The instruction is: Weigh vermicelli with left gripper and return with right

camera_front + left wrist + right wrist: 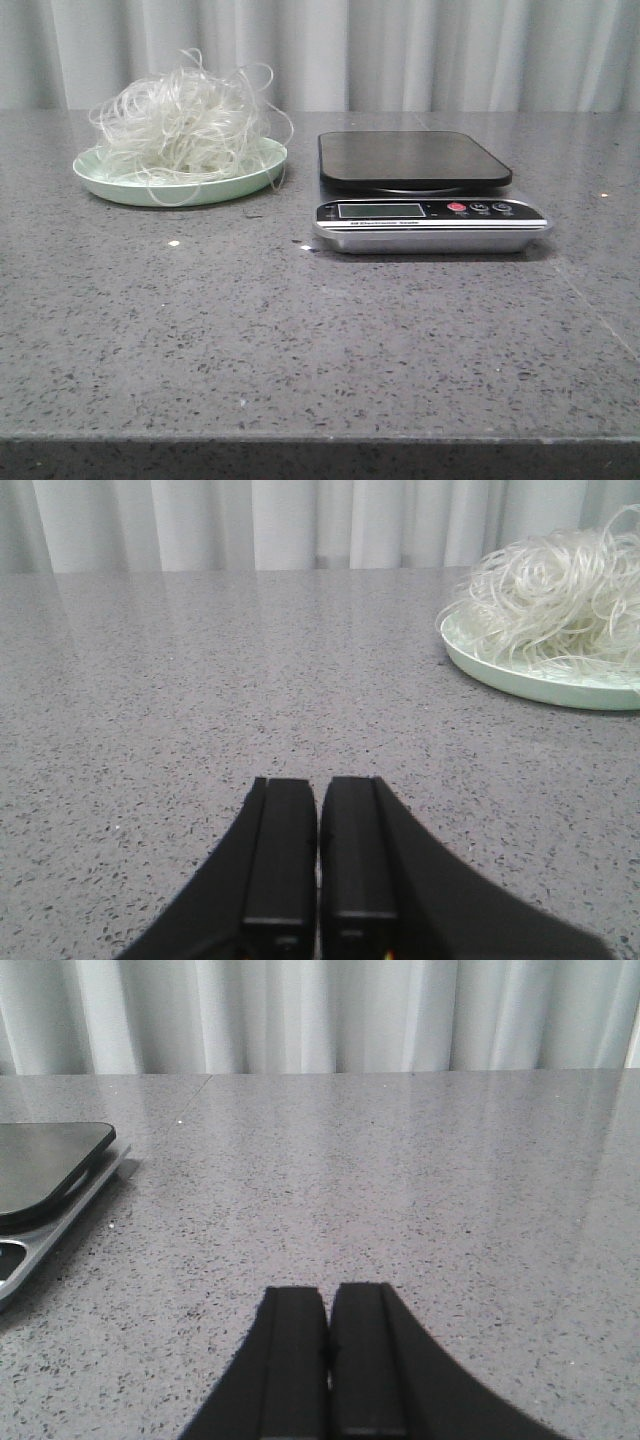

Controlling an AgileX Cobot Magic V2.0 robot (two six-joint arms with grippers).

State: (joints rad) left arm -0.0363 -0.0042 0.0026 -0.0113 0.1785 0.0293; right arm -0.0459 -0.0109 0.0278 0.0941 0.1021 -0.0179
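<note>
One fluffy translucent vermicelli (185, 115) tangle on round green plate (120, 185); both grippers' matte black jaws clenched, empty.

I see a gray counter (300, 340) with tiny dark and light specks all over it. Its near edge runs straight across in front of me. On the far left sits a pale green round plate (180, 185), right on the counter. To the right of the plate sits a kitchen scale (425, 195), a little apart from it. The scale has a flat black top, and its silver front with a small screen and buttons faces me.
</note>
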